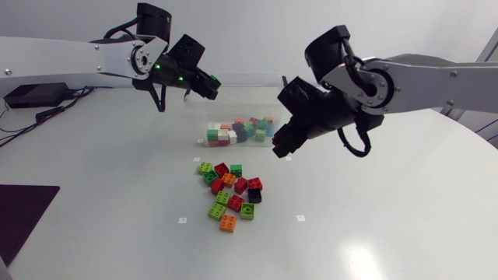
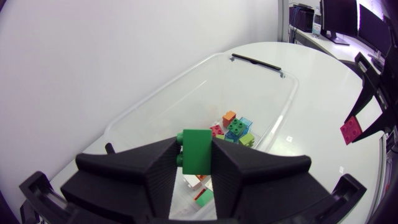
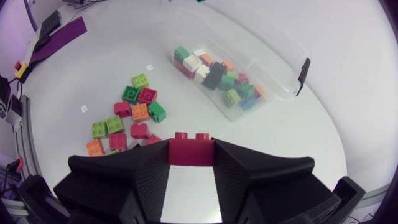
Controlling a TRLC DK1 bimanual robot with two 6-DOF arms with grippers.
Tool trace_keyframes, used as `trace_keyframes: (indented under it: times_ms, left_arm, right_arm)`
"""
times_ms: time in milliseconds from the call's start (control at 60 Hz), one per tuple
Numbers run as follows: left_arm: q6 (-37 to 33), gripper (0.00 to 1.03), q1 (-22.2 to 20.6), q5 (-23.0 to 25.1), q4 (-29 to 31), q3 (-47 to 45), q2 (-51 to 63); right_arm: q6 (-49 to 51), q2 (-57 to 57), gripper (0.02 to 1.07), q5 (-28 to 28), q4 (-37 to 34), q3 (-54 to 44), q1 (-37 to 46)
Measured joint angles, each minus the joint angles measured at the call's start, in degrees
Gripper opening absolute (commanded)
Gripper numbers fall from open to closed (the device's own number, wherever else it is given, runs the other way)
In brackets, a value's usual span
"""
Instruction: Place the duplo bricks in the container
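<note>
Left wrist view: our left gripper (image 2: pixel 196 144) pinches a green duplo brick (image 2: pixel 198 157) between both fingers, raised over the clear container (image 2: pixel 186 71), which holds mixed bricks (image 2: pixel 235 127). In the head view our left arm comes in from the left, wrist tipped down above the container's left end. Our right gripper (image 3: pixel 191 152) is clamped on a red duplo brick (image 3: pixel 191 149). The right arm is bent, wrist angled down by the container's near right corner. Loose bricks (image 1: pixel 229 194) cluster on the table (image 1: pixel 373 218) near the container.
</note>
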State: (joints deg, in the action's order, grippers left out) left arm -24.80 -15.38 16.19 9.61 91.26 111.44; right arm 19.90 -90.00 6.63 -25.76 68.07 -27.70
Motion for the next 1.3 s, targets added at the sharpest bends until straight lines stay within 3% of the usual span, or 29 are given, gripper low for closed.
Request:
trace_keyframes:
  times_ms: [17, 83, 150, 400, 683, 883, 1300]
  left_arm:
    - [0.24, 0.59, 0.0, -0.09, -0.37, 0.02, 0.11]
    - [0.87, 0.9, 0.0, -1.46, -1.6, 0.04, 0.26]
    - [1.05, 0.98, 0.0, -2.86, -4.07, -0.07, 0.26]
    - [0.68, 0.98, 1.42, -3.08, -10.25, -10.47, -8.11]
    - [-9.99, 0.97, 3.91, 6.21, -6.25, -22.32, -21.2]
    - [-19.3, 0.97, 4.15, 8.9, -0.66, -28.55, -21.84]
    - [-32.68, 0.96, 3.19, 9.07, 1.55, -30.23, -13.46]
  right_arm:
    - [-0.2, 0.0, 0.28, 0.15, 0.0, 0.33, 0.09]
    - [-0.39, 0.0, 0.28, 0.74, 0.02, 1.9, 0.5]
    - [-0.83, -0.13, 0.28, 1.09, 0.04, 3.87, 1.05]
    - [-3.43, -2.97, 0.28, 2.58, 2.23, 10.4, 2.45]
    - [-6.67, -9.31, 0.28, 2.6, 4.57, 17.59, 2.73]
    - [-7.78, -14.14, 0.28, 2.58, 5.01, 23.26, 2.89]
    - [-9.03, -22.18, 0.28, 2.51, 4.87, 33.55, 3.93]
